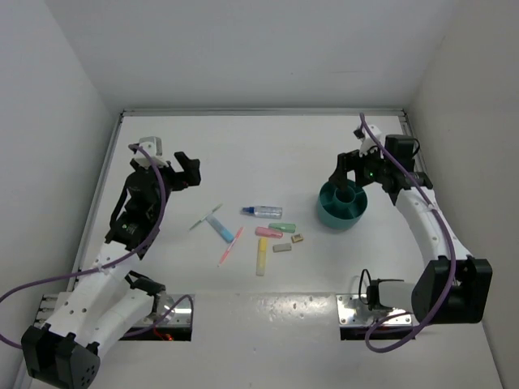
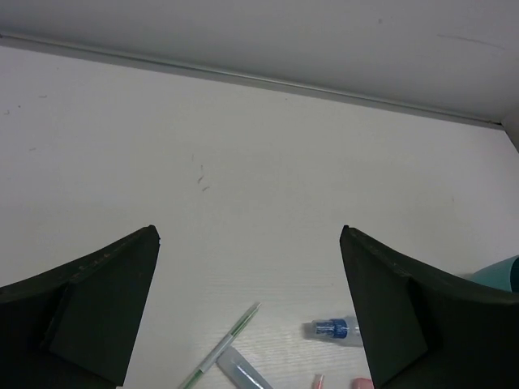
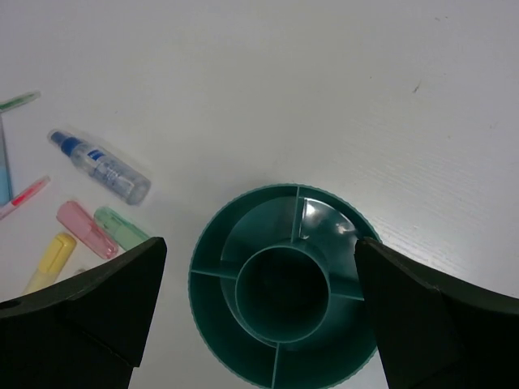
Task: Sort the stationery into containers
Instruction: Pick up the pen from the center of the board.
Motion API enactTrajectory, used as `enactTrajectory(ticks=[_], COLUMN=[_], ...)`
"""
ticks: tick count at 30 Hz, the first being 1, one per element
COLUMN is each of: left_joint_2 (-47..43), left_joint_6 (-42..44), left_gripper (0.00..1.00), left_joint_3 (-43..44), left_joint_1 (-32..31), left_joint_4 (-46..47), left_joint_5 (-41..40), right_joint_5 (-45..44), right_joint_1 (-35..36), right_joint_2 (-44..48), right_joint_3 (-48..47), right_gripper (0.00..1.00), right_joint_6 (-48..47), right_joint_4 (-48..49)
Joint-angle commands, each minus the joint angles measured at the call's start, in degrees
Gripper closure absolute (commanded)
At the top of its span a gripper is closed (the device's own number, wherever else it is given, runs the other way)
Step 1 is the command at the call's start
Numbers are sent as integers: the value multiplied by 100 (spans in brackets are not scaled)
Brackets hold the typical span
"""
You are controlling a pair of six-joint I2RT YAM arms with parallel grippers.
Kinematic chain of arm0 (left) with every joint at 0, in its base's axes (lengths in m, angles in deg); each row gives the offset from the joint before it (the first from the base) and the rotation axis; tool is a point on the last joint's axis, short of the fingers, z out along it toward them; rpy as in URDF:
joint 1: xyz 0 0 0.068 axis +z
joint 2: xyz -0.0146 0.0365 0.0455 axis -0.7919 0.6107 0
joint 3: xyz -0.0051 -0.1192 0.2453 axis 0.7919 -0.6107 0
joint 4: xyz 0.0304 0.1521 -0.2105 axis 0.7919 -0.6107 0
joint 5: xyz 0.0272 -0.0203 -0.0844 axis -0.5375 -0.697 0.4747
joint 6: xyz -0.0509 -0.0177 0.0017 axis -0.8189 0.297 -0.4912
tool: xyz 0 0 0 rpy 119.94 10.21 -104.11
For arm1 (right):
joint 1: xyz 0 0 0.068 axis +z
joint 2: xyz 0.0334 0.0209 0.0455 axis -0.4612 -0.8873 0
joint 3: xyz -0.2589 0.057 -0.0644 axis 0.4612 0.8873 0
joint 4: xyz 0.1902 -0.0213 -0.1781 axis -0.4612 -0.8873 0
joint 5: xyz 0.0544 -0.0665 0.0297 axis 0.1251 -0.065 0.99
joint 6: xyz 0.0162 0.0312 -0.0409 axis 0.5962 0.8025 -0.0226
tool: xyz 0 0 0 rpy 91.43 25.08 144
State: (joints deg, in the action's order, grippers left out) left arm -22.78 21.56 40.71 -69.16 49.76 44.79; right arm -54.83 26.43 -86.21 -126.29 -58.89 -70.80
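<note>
Nearest the arm bases, the yellow highlighter (image 1: 261,258) lies on the tabletop (image 1: 243,154), its long axis running 12 to 6 o'clock in the top view. Just beyond it sit the grey block (image 1: 281,248), the tan block (image 1: 298,238), the pink stick (image 1: 268,232) and the green stick (image 1: 282,228). At their 9 o'clock side lie the pink pen (image 1: 229,248), the blue pen (image 1: 221,230) and the white pen (image 1: 207,217). The blue-white marker (image 1: 261,211) lies 3 to 9 behind them. The teal cup (image 1: 341,207) stands at 3 o'clock of the group, and every compartment the right wrist view shows is empty. The right tool (image 1: 354,177) hovers over it, fingers spread and empty. The left tool (image 1: 185,172), farthest back, is likewise apart and empty. The white pen, slanting 2 to 8, lies at about 5 o'clock from the left tool, so the left arm looks nearer to it.
</note>
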Motion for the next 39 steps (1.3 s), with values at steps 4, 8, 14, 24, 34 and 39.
enactTrajectory(ticks=[4,8,14,24,34,39], left_joint_2=[-63,-63,200,1414,878,649], left_joint_6=[-53,-53,96,-43,-1485,-1547], left_gripper=[0,0,100,1,66,1], left_joint_3=[77,77,129,1148,1149,1070], left_joint_1=[1,1,-60,-430,-430,-377], left_joint_4=[114,114,114,-1388,-2030,-2030], left_joint_5=[197,250,855,-425,-3547,-3801], right_joint_5=[53,175,559,2433,71,-878], right_joint_1=[-28,-28,-28,744,3179,3794], right_joint_2=[275,397,-32,-1085,-2853,-3388], right_joint_3=[-82,32,-433,-1266,-2411,-2876], right_gripper=[0,0,0,0,40,29], right_joint_6=[-39,-285,-1241,-2657,-2650,-2405], right_joint_4=[186,186,-899,-1824,-1028,-886])
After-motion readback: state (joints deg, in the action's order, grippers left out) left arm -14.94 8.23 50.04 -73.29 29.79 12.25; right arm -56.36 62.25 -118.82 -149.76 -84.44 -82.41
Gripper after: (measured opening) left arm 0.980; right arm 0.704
